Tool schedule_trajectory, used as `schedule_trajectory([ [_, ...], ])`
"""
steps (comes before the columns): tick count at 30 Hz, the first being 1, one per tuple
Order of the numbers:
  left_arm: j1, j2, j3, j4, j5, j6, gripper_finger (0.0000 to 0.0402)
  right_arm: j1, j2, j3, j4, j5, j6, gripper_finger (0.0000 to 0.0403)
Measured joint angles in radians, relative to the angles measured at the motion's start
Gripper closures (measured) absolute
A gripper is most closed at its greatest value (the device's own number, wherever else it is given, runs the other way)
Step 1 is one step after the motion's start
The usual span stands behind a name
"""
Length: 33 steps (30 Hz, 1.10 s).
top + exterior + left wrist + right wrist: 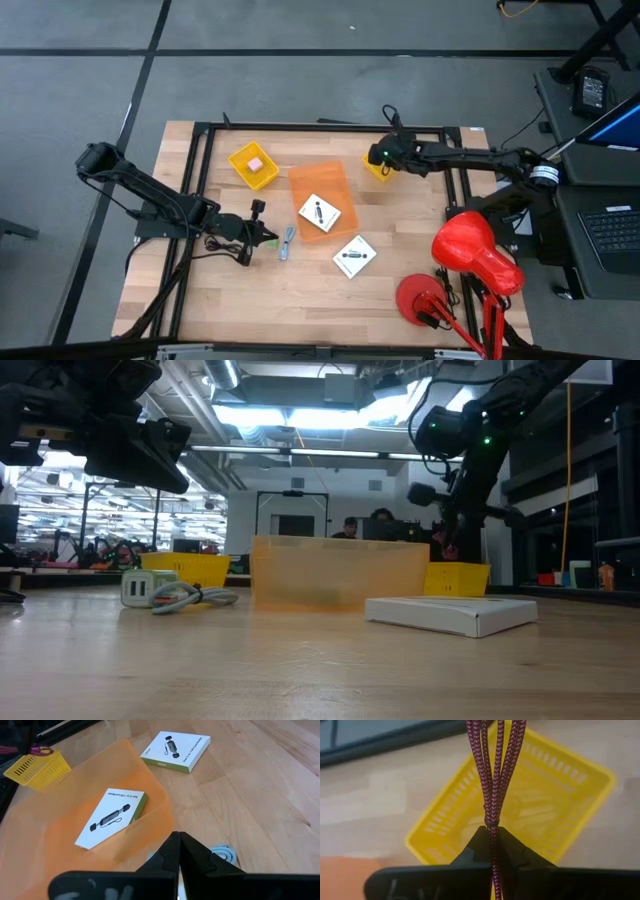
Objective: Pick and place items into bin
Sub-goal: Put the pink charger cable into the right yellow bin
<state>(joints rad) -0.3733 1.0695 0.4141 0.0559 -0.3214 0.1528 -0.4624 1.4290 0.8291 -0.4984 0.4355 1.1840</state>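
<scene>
— Tabletop first, from the left side: what does the left gripper show?

— It hovers low over the wood, fingers clenched together on nothing. Just beside its tip lies a pale blue-grey bundled cable that the wrist view only half shows, since the fingers cover the rest. A black cord trails under the arm; where it ends is hard to make out.

— And behind that arm?

— A yellow basket holds the pink block. From table height that basket is partly screened by a pale grey-green item and a grey cable; the block inside is hidden there.

— The middle?

— An orange translucent bin sits there, and one white card lies inside it toward its near edge. From the low camera the bin's wall is cloudy, so its contents cannot be seen. The second white card lies on bare wood, near the bin but apart from it.

— The right side?

— The right gripper hangs over a second yellow basket, which the arm mostly covers from above. Its fingers are pinched on the dark-red cord, whose looped strands rise out of the wrist picture, cut off at the edge. Whether the cord still touches the basket cannot be told. A red lamp stands at the tabletop's right corner, partly cropped.
</scene>
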Motion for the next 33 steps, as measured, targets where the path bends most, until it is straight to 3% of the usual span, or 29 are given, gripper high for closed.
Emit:
schedule_trajectory([
  [33,0.000,0.000,0.000,-0.008,0.000,-0.012,0.0400,-0.037,0.018,0.000,0.008,-0.020,-0.012,0.0396],
])
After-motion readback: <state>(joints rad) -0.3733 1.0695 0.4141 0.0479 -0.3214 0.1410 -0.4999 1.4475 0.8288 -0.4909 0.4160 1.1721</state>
